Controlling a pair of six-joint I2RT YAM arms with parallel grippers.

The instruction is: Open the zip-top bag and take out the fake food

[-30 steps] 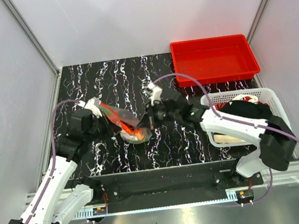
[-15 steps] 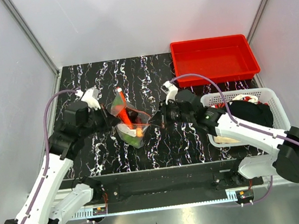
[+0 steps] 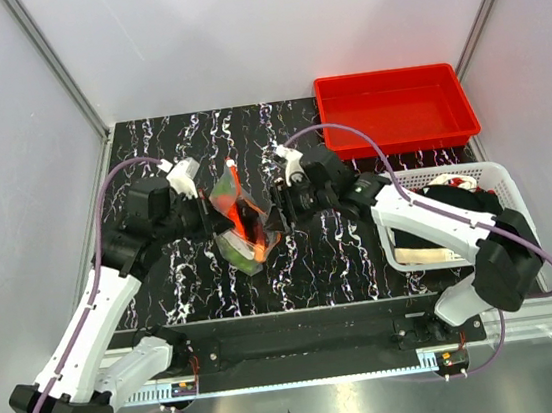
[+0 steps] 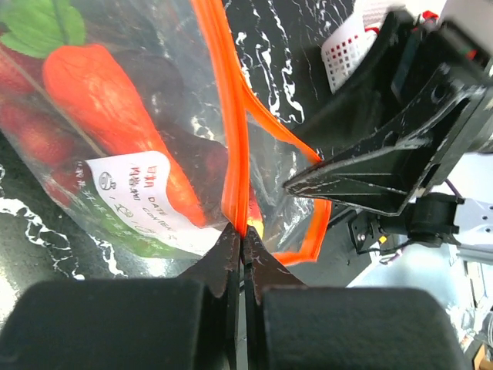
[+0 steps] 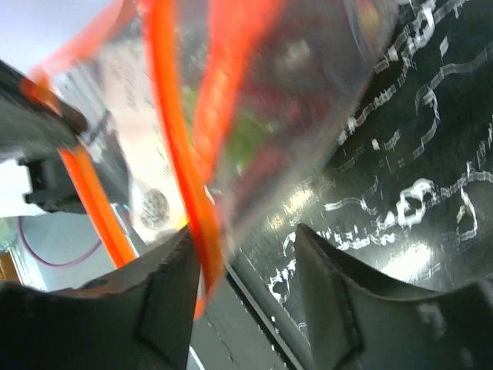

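The zip-top bag (image 3: 242, 221) hangs just above the black table, its mouth spread open. My left gripper (image 3: 213, 214) is shut on the orange-red zip strip (image 4: 231, 116), pinching it at the fingertips (image 4: 240, 235). The fake food is inside the bag: an orange carrot (image 4: 108, 108) with a green top (image 4: 46, 23), red tomatoes (image 4: 23, 116) and a white label (image 4: 142, 193) over them. My right gripper (image 3: 279, 211) is open at the bag's other side. In the right wrist view (image 5: 246, 250) the far zip strip (image 5: 181, 169) lies against its left finger (image 5: 166, 293), unpinched.
A red tray (image 3: 395, 111) stands at the back right. A white mesh basket (image 3: 500, 184) holding dark items sits at the right edge under my right arm. The table's near edge rail runs just below the bag.
My right gripper has let go of the bag's mouth and opened, then swung back left to the bag. The left gripper still holds the strip and has shifted slightly right.
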